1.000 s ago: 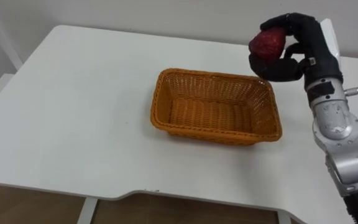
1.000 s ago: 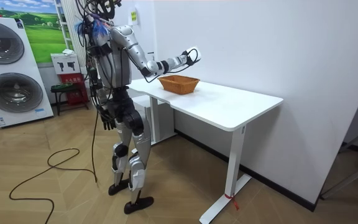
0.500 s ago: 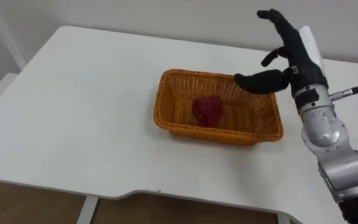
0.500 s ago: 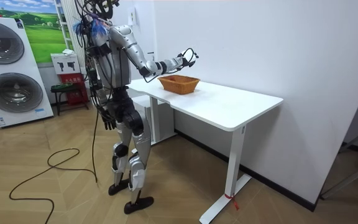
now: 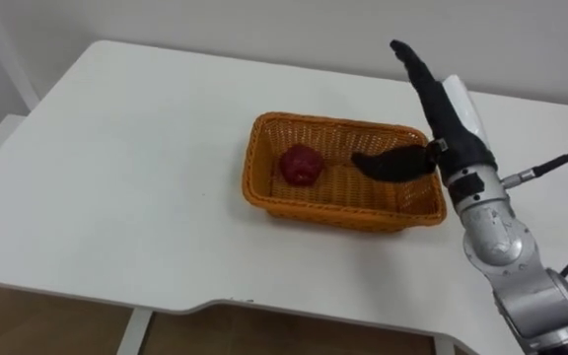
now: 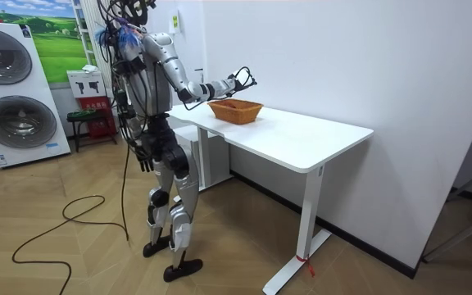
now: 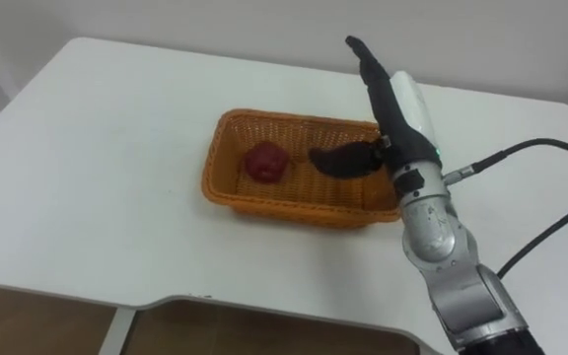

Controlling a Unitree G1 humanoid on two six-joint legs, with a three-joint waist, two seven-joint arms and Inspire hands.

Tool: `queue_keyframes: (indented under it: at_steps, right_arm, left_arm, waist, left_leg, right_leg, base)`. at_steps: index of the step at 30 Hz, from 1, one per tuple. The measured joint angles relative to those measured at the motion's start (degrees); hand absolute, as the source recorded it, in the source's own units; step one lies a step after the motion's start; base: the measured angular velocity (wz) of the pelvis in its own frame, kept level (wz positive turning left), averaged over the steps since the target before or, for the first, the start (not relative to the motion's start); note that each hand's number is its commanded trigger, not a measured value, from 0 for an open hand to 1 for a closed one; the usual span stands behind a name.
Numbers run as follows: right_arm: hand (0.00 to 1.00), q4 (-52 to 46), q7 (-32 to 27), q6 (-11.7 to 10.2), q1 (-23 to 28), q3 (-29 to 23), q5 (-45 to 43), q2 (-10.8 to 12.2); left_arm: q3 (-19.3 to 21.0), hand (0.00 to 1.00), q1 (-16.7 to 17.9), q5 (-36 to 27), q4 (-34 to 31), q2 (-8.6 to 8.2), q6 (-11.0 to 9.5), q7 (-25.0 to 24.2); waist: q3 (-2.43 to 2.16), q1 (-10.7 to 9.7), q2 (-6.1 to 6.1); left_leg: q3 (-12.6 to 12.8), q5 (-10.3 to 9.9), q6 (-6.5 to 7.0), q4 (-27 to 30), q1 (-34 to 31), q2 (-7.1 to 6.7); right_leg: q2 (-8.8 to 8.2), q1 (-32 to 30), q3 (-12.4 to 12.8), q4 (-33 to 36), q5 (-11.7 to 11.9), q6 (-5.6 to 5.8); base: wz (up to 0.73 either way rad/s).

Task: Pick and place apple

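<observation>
Just released, the round red apple (image 5: 302, 164) lies at nine o'clock in the orange wicker basket (image 5: 335, 212). The right hand (image 5: 440, 133) is spread and empty; placing looks done.

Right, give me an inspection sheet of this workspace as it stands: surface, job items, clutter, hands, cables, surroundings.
surface: white rectangular table, with the robot standing at its end on the room view's left.
job's things: dark red apple lies inside the orange woven wicker basket, toward its left end; the basket sits on the table.
clutter: nothing seen.
hands: right hand is open and holds nothing, over the basket's right end; left hand hangs by the robot's hip in the room view.
cables: nothing seen beyond the robot's own.
surroundings: white wall behind the table; two white washing machines at the room view's left; wooden floor.
</observation>
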Motion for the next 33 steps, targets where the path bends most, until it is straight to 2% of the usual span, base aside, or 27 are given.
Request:
queue_keyframes:
  at_steps: [7,10,11,14,16,19,22,24,27,30,33]
  right_arm:
    - [0.0,-1.1,-0.76,-0.93,0.2,-0.96,-2.94,0.0]
    - [0.0,-2.53,-2.2,-1.46,0.21,-4.36,-1.7,0.02]
    - [0.0,-2.6,-3.48,-2.75,0.32,-6.51,-0.34,0.03]
    - [0.0,-2.6,-9.49,-4.76,1.82,-13.76,1.61,0.22]
    - [0.0,-2.57,-13.56,-5.19,2.22,-17.33,2.36,0.21]
    - [0.0,-2.42,-20.71,-5.98,2.71,-24.82,7.04,0.21]
    - [0.0,-2.38,-26.1,-6.09,4.06,-28.78,8.84,0.17]
    - [0.0,-1.79,-30.58,-6.2,4.69,-32.77,13.8,0.17]
    - [0.0,-1.22,-36.8,-6.68,6.44,-36.97,16.83,0.16]
    - [0.0,0.48,-41.39,-6.68,9.67,-40.51,20.15,0.18]
    - [0.0,5.75,-44.78,-6.73,10.14,-43.81,25.11,0.15]
  left_arm:
    - [0.15,0.0,0.67,-0.03,0.11,0.0,-0.27,0.14]
    - [0.16,0.0,1.74,-0.03,-0.31,-0.06,-0.41,0.15]
    - [1.16,0.0,2.28,0.02,-0.25,-0.22,-0.45,0.09]
    - [4.09,0.0,3.41,0.05,-0.01,-0.35,-1.17,0.32]
    - [4.97,0.0,4.18,0.01,0.03,-0.38,-1.39,0.93]
    - [5.94,0.0,6.05,0.01,-0.32,-0.51,-1.57,1.94]
    - [6.52,0.0,6.92,0.01,-0.32,-0.53,-1.56,2.56]
    - [7.52,0.0,7.52,-0.04,-0.32,-0.56,-1.56,3.19]
    - [8.32,0.0,7.72,-0.1,-0.34,-0.99,-1.55,4.1]
    - [9.93,0.0,7.78,-0.16,-0.88,-1.54,-1.44,4.77]
    - [10.82,0.0,7.98,-0.04,-2.69,-1.69,-1.13,5.49]
  waist:
    - [0.15,-1.31,0.41]
    - [-0.02,-2.57,0.24]
    - [-0.12,-2.79,0.17]
    - [-0.38,-3.02,-0.07]
    - [-0.26,-3.4,0.14]
    - [-0.33,-5.7,0.5]
    - [-0.51,-6.92,0.77]
    - [-0.68,-8.65,1.04]
    - [-0.96,-9.26,1.24]
    - [-0.9,-9.73,1.26]
    - [-0.83,-10.52,0.73]
  left_leg:
    - [0.11,0.0,0.0,-0.16,-0.04,0.01]
    - [-0.04,0.0,0.0,-0.16,-0.13,-0.02]
    - [0.0,0.0,0.0,-0.15,-0.07,-0.02]
    - [0.16,0.0,0.0,-0.04,0.3,-0.03]
    - [0.57,0.0,0.0,-0.09,0.84,0.0]
    - [0.87,0.0,0.0,-0.17,0.79,0.03]
    - [1.32,-0.01,0.0,-0.29,0.91,0.16]
    - [1.33,-0.01,0.01,-0.54,0.91,0.14]
    - [2.66,0.0,0.01,-0.73,1.16,0.26]
    - [3.52,0.0,0.01,-1.11,1.73,0.27]
    - [4.17,0.0,0.01,-1.35,1.71,0.27]
  right_leg:
    - [0.04,-0.13,0.14,-0.02,-0.01,0.01]
    - [0.0,-0.11,0.08,-0.06,-0.01,0.02]
    - [0.02,-0.07,0.09,-0.19,-0.01,0.02]
    - [0.02,0.29,0.18,-0.25,-0.01,0.02]
    - [0.03,0.56,0.25,-0.27,-0.01,0.02]
    - [0.03,0.64,0.23,-0.28,-0.01,0.03]
    - [0.12,0.47,0.5,-0.16,-0.01,0.03]
    - [0.1,0.45,0.49,-0.1,-0.01,0.03]
    - [0.25,-0.08,1.55,-0.03,0.0,0.02]
    - [0.26,-0.08,2.11,0.03,-0.02,0.05]
    - [0.44,-0.89,3.26,0.03,-0.04,0.08]
  base:
    - [0.0]
    - [0.05]
    - [0.0]
    - [-0.02]
    - [-0.07]
    - [0.0]
    - [-0.06]
    - [0.0]
    - [-0.17]
    - [-0.16]
    - [-0.13]
